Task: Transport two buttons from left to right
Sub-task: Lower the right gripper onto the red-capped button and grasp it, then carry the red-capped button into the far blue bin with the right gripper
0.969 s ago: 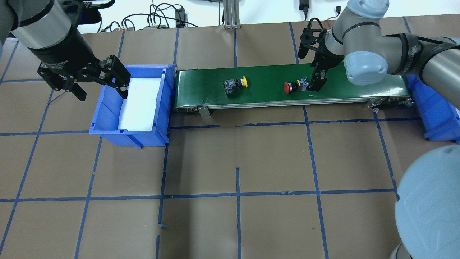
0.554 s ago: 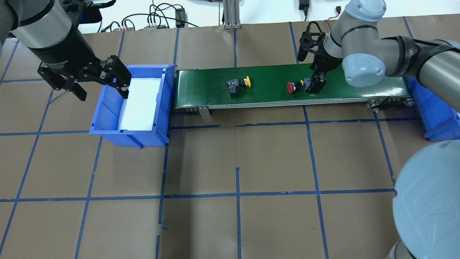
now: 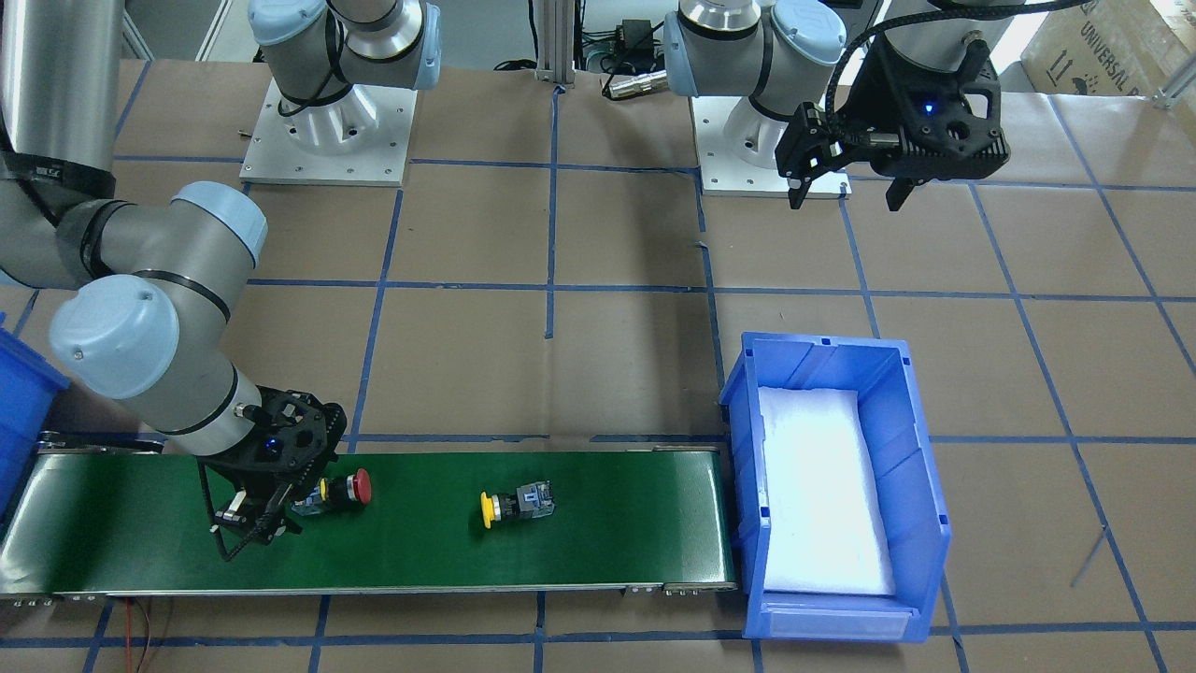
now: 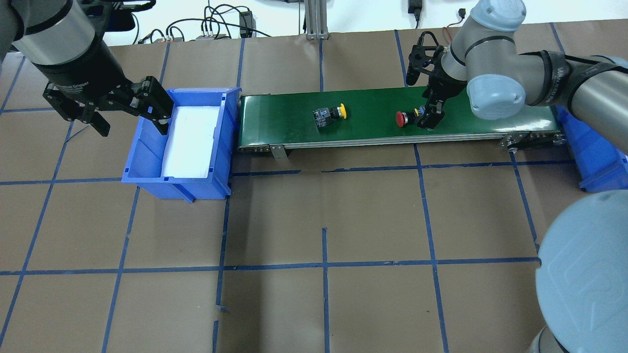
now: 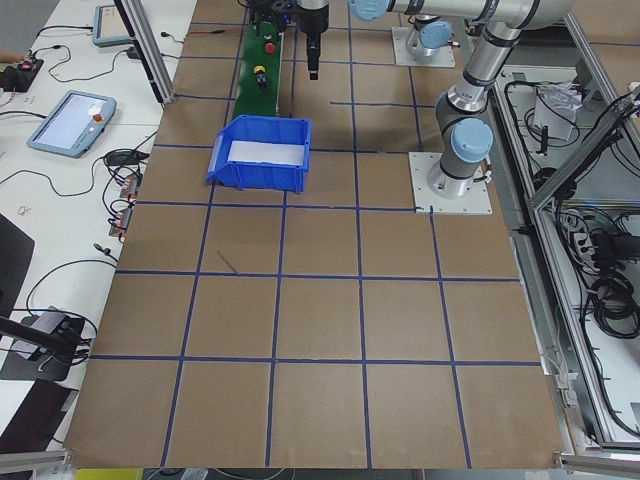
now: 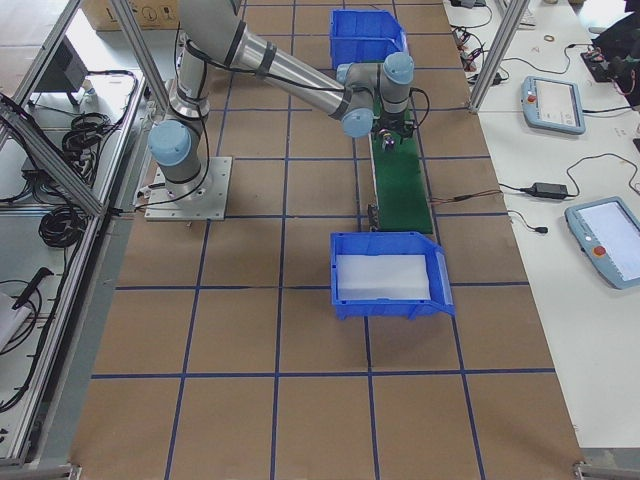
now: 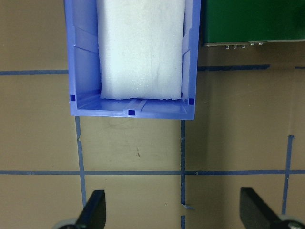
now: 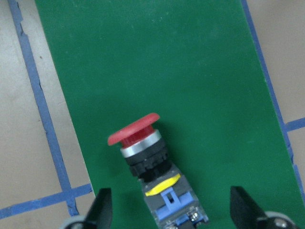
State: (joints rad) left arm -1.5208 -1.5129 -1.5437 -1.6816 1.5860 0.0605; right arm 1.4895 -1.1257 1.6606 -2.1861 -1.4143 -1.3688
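One red button [image 4: 402,119], one yellow button [image 4: 330,114], both on one green belt [image 4: 373,104]

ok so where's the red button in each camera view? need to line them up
Front-facing: red button left of centre on the green belt.
Overhead: right of centre on the belt.
Left side: tiny red dot near the top, far along the belt.
Right side: too small to pick out.
Left wrist: not in it.
Right wrist: lower centre, cap pointing up-left.
Shared landmark: the green belt, in all six.
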